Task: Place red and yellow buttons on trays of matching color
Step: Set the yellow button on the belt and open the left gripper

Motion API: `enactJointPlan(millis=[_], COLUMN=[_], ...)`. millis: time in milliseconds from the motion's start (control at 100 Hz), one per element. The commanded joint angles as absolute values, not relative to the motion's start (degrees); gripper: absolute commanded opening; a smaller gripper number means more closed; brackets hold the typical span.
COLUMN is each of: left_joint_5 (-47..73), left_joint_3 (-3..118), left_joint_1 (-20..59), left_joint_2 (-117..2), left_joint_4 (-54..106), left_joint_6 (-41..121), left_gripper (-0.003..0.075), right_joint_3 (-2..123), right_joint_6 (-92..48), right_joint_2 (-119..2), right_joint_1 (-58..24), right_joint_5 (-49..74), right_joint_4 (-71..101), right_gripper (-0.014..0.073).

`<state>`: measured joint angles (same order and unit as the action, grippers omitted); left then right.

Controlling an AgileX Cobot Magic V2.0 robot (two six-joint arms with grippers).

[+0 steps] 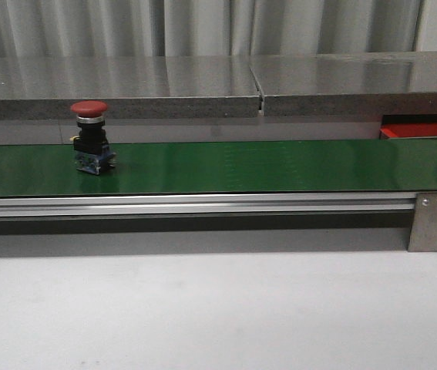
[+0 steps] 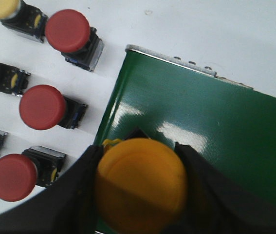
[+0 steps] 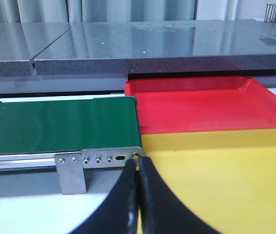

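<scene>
Gleaming green belt (image 1: pixel 280 166), grey curtains (image 1: pixel 203 27)

Long green conveyor belt (image 1: pixel 280 166) on aluminium rail (image 1: pixel 195 205) with steel end bracket (image 1: pixel 429 220), grey stone ledge (image 1: pixel 203 85) behind, white counter (image 1: pixel 218 308) in front.

A red button (image 1: pixel 90 136) stands upright on the green belt (image 1: pixel 280 166), near its left end. Red tray (image 3: pixel 201 105) and yellow tray (image 3: pixel 225 180) lie edge to edge just beyond the belt's right end.
</scene>
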<state>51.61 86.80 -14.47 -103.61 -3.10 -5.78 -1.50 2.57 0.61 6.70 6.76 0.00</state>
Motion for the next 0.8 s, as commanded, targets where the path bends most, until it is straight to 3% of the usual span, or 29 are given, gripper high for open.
enactJointPlan(millis=[0, 240, 360, 480, 550, 620, 790], left_joint_5=[49.8, 50.9, 51.0, 51.3, 51.5, 51.5, 51.5], left_joint_3=[89.0, 89.0, 89.0, 89.0, 89.0, 89.0, 89.6], left_joint_1=[-14.1, -14.1, -14.1, -14.1, -14.1, -14.1, -14.1], left_joint_2=[-101.9, -103.6, -103.6, -103.6, -103.6, -103.6, -103.4], left_joint_4=[-2.0, -1.9, -1.8, -1.8, -1.6, -1.6, -0.4], left_joint_6=[-5.3, -5.3, -5.1, -5.1, -5.1, -5.1, -5.0], left_gripper=[-0.0010, 0.0020, 0.0171, 0.0426, 0.0526, 0.0564, 0.0569], right_joint_3=[-1.0, -1.0, -1.0, -1.0, -1.0, -1.0, -1.0], right_joint_6=[2.3, 2.3, 2.3, 2.3, 2.3, 2.3, 2.3], right_joint_2=[1.5, 1.5, 1.5, 1.5, 1.5, 1.5, 1.5], right_joint_1=[7.0, 7.0, 7.0, 7.0, 7.0, 7.0, 7.0], right_joint_5=[2.3, 2.3, 2.3, 2.3, 2.3, 2.3, 2.3], right_joint_4=[-0.3, -0.3, -0.3, -0.3, -0.3, -0.3, -0.3], right_gripper=[-0.0067, -0.0067, -0.0067, -0.0067, -0.0067, -0.0067, -0.0067])
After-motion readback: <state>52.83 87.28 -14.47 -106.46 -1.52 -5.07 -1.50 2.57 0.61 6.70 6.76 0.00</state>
